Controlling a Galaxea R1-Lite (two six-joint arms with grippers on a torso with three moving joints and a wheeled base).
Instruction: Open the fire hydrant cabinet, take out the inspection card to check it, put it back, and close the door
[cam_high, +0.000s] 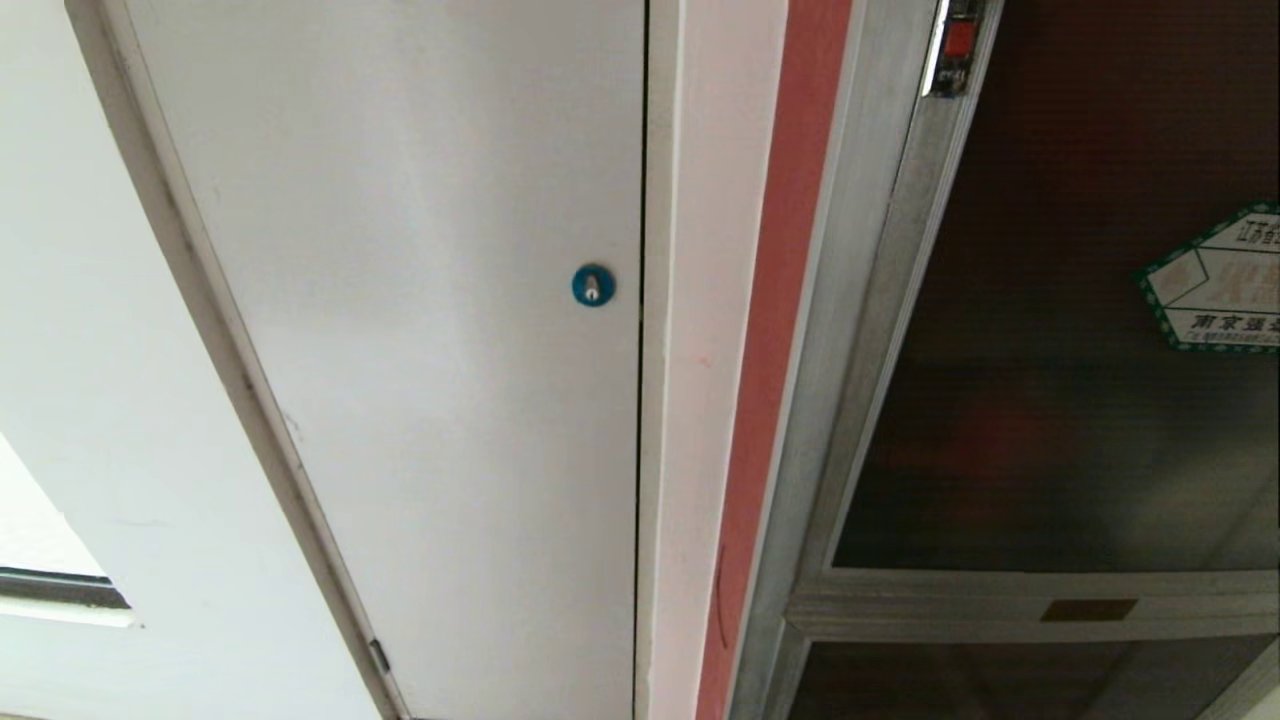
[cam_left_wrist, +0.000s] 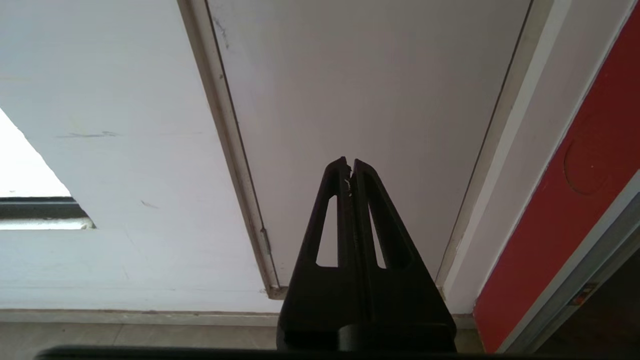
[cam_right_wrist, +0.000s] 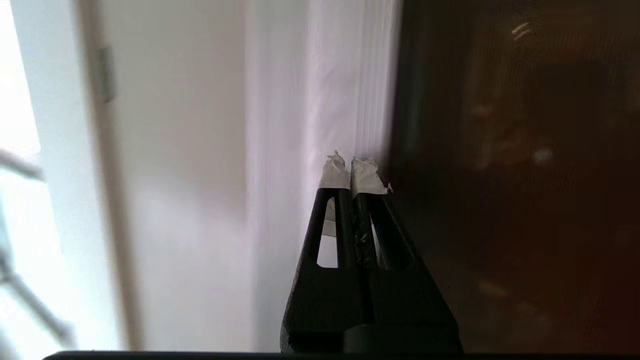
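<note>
The fire hydrant cabinet (cam_high: 850, 330) stands at the right of the head view, a brushed silver frame beside a red strip. Its door (cam_high: 1050, 350) is dark tinted glass, shut in the frame, with a green-bordered white sticker (cam_high: 1215, 285) and a small red latch tab (cam_high: 958, 45) at the top. Neither arm shows in the head view. In the right wrist view my right gripper (cam_right_wrist: 351, 167), white tape on both tips, is shut and empty, pointing at the edge where the pale frame meets the dark glass door (cam_right_wrist: 515, 175). My left gripper (cam_left_wrist: 349, 165) is shut and empty, facing the white panel. The inspection card is out of view.
A plain white panel (cam_high: 420, 350) with a blue round lock (cam_high: 593, 285) fills the left half of the head view, hinged at its left edge. A lower dark glass panel (cam_high: 1000, 680) sits under the door. The floor (cam_left_wrist: 125, 340) shows in the left wrist view.
</note>
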